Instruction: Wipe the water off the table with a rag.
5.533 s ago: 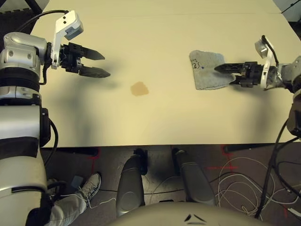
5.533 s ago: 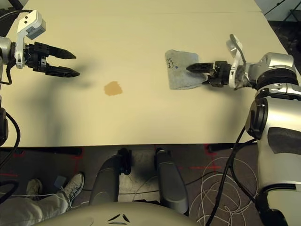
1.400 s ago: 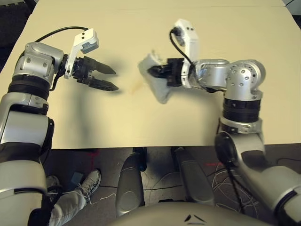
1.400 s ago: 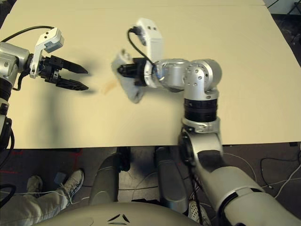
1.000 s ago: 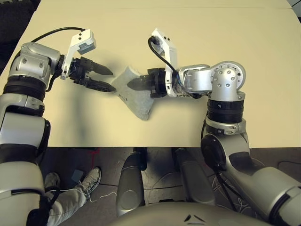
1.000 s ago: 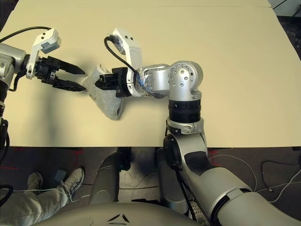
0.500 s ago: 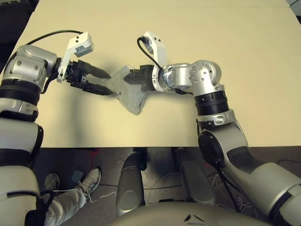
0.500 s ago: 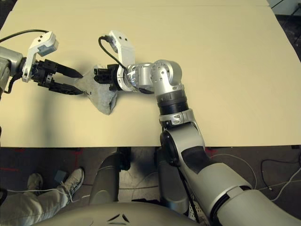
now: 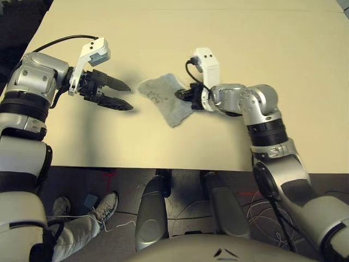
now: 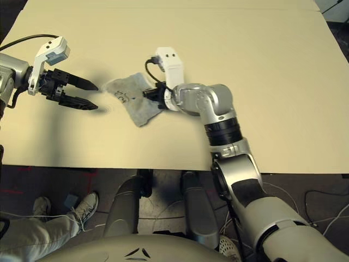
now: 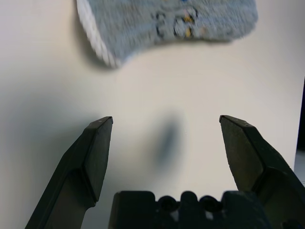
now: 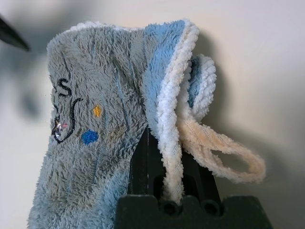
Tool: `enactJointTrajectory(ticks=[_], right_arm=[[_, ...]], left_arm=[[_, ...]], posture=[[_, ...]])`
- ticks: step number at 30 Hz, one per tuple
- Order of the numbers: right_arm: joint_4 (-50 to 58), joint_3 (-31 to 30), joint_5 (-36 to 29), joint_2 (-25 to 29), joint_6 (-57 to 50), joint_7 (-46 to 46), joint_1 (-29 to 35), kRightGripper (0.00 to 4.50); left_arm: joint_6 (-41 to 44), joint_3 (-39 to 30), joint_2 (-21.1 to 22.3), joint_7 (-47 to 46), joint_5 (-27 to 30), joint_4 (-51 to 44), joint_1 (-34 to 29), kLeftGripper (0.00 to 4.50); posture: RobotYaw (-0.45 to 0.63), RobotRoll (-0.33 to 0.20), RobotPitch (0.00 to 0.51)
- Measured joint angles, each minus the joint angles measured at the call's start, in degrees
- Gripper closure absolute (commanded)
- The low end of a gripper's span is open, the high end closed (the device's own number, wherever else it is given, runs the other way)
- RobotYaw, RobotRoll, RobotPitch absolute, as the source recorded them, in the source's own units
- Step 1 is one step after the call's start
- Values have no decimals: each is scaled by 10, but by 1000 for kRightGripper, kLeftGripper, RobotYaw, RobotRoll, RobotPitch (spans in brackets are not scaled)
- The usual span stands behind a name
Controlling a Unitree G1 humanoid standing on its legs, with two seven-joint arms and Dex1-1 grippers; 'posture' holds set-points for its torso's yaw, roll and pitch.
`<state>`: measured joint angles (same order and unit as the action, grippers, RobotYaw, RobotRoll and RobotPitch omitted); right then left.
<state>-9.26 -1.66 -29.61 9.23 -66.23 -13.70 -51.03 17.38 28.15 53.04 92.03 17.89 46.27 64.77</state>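
Observation:
The grey rag [image 9: 162, 98] lies rumpled on the pale beige table [image 9: 256, 43], a little left of the middle, with its scribbled marks facing up. My right gripper [image 9: 181, 94] is shut on the rag's right edge; the right wrist view shows the black fingers [image 12: 140, 164] buried in the folded rag [image 12: 95, 133]. My left gripper [image 9: 131, 98] hovers open just left of the rag, a small gap apart, holding nothing. In the left wrist view the rag [image 11: 167, 24] lies beyond the open left gripper [image 11: 167, 121]. The water is hidden.
The table's front edge [image 9: 180, 167] runs across below both arms. A person's shoe [image 9: 103, 210] and loose cables [image 9: 278, 210] lie on the floor beneath it. Bare tabletop stretches to the right and far side.
My right gripper has dragged the rag to the right, away from the left gripper's fingertips, which it touched half a second ago. The left gripper stays open in about the same place.

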Motion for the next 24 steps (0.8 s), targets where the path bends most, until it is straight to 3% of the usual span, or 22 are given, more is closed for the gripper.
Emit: enactJointTrajectory(ticks=[9, 24], right_arm=[[-24, 25, 32, 77, 20, 0, -1, 4467], [-106, 70, 95, 140, 86, 20, -17, 4467]], left_arm=[[-6, 0, -5, 0, -2, 17, 2, 0], [-30, -17, -29, 0, -25, 46, 9, 0]], posture=[[-204, 0, 328], [-210, 0, 336]])
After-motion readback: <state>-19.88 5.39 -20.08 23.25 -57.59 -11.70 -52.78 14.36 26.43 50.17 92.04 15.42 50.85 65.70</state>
